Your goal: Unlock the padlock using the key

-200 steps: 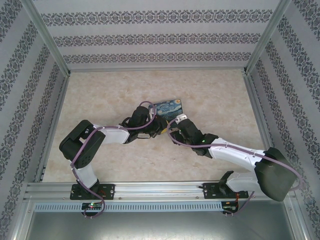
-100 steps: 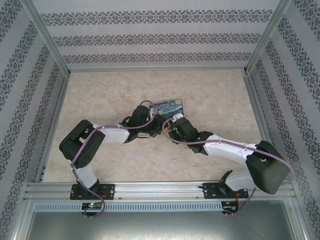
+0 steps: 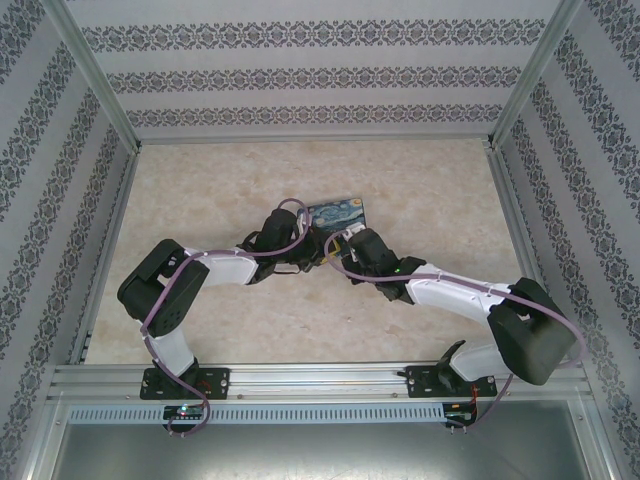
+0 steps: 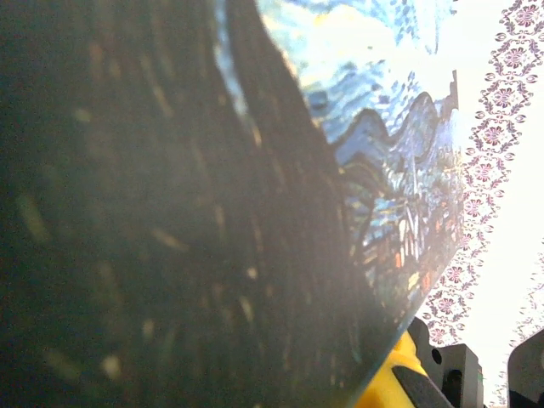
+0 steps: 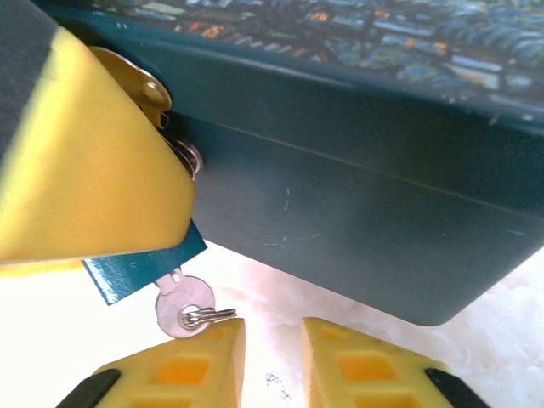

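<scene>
A small blue padlock (image 5: pixel 140 270) hung at the front of a starry-print box (image 5: pixel 357 195). It was mostly hidden behind a yellow finger (image 5: pixel 85 153) of the left gripper (image 3: pixel 312 256), whose grip could not be told. The key (image 5: pixel 181 306) stuck out of the padlock's underside. Just below the key, the right gripper (image 5: pixel 272 361) sat slightly spread, holding nothing.

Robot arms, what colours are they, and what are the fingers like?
Both the left arm and the right arm have white tubes, chunky black joints and looping purple cables. The right gripper has yellow block fingers with black edges.
</scene>
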